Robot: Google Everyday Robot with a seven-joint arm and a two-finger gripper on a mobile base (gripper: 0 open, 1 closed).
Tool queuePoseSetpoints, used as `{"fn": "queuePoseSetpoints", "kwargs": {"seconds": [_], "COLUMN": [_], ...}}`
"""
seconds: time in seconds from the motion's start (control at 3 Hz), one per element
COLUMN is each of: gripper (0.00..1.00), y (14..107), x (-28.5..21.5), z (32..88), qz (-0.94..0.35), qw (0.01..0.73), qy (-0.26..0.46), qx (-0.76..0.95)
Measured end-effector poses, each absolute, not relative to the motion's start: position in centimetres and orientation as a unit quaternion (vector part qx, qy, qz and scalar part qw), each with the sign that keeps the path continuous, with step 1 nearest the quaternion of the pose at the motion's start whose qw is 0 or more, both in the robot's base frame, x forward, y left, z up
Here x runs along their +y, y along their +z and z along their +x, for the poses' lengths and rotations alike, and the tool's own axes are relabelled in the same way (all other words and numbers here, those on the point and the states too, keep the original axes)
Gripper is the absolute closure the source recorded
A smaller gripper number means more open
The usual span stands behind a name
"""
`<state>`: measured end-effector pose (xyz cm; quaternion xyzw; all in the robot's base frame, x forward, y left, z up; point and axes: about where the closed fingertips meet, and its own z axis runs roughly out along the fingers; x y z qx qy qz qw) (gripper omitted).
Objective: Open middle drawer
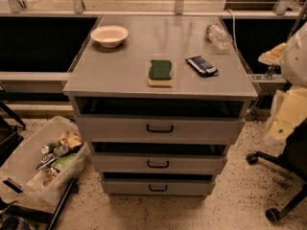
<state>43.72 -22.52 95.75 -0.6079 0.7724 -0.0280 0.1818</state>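
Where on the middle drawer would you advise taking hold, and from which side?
Grip the small black bar handle at the centre of the middle drawer, coming straight in from the front and pinching the horizontal bar from above and below. The flat front offers nothing else to hold. The gripper is off to the right, beside the cabinet top.

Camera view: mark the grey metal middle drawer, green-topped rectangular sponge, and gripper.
middle drawer (192,165), camera view, front panel, right half.
sponge (159,69), camera view, green top.
gripper (283,121), camera view, right edge, pale body.
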Motion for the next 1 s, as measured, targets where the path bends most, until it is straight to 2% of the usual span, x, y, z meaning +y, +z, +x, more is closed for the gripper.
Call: {"fn": "queuePoseSetpoints", "kwargs": {"seconds": [1.0], "gripper": [0.0], "y": [90.8], "x": [-24.6], "z": [43.3], "qz": [-0.62], "qw": [0.212], "qy": [-0.001], "qx": [0.756]}}
